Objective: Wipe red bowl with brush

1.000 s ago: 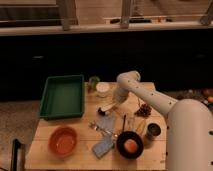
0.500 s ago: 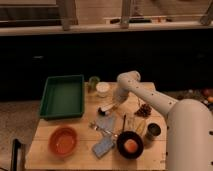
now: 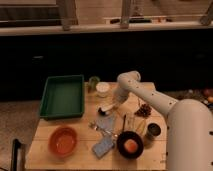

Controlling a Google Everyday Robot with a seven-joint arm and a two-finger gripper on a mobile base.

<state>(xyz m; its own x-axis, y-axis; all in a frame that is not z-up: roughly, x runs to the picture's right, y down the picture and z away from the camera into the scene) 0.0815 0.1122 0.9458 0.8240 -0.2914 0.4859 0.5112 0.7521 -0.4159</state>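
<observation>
We find the gripper (image 3: 108,107) low over the middle of the desk (image 3: 42,134), at the end of the white arm (image 3: 150,97) that reaches in from the right, just below the white cup (image 3: 102,89). The gripper is almost shut, but we cannot tell whether it grips anything. The brush (image 3: 102,110) shows as a dark rounded head right at the gripper, close to the desk surface. The red bowl (image 3: 63,141) sits near the front left corner, below the green tray (image 3: 63,95) and well apart from the brush. The black bowl (image 3: 130,146) with its orange ball stands to the front right. Against the two earlier frames we see no shift in arm, gripper, brush or bowls.
</observation>
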